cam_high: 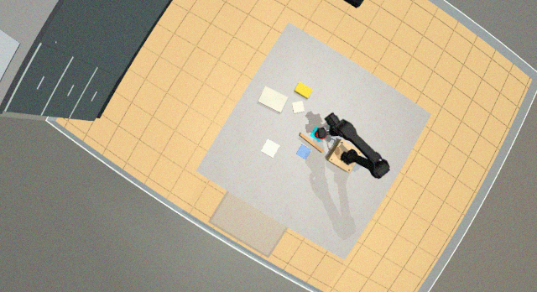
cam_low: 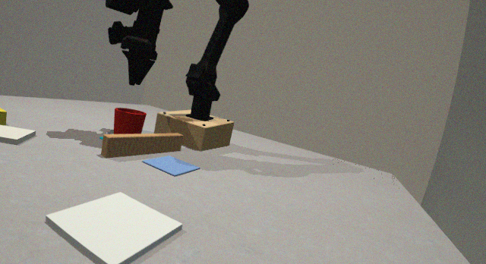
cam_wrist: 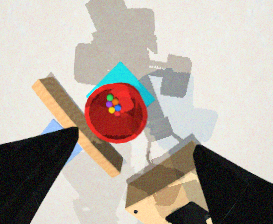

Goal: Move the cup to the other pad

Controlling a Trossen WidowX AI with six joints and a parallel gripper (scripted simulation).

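The red cup (cam_low: 129,121) (cam_wrist: 123,129) stands upright at the cyan pad (cam_high: 314,135) (cam_wrist: 119,74), covering its near part in the wrist view; the wooden bar hides the cup's base in the exterior view. Several coloured marbles (cam_wrist: 114,105) lie inside the cup. My gripper (cam_low: 134,83) (cam_wrist: 137,142) is wide open and empty, above the cup and clear of its rim. The blue pad (cam_high: 304,151) (cam_low: 171,165) (cam_wrist: 51,128) lies bare on the other side of the bar.
The wooden bar (cam_high: 311,143) (cam_low: 142,144) (cam_wrist: 52,97) stands between the two pads, close beside the cup. The arm's wooden base (cam_high: 347,163) (cam_low: 213,136) is nearby. White slabs (cam_high: 270,148) (cam_high: 273,99) (cam_high: 298,106) and a yellow block (cam_high: 303,90) lie farther off.
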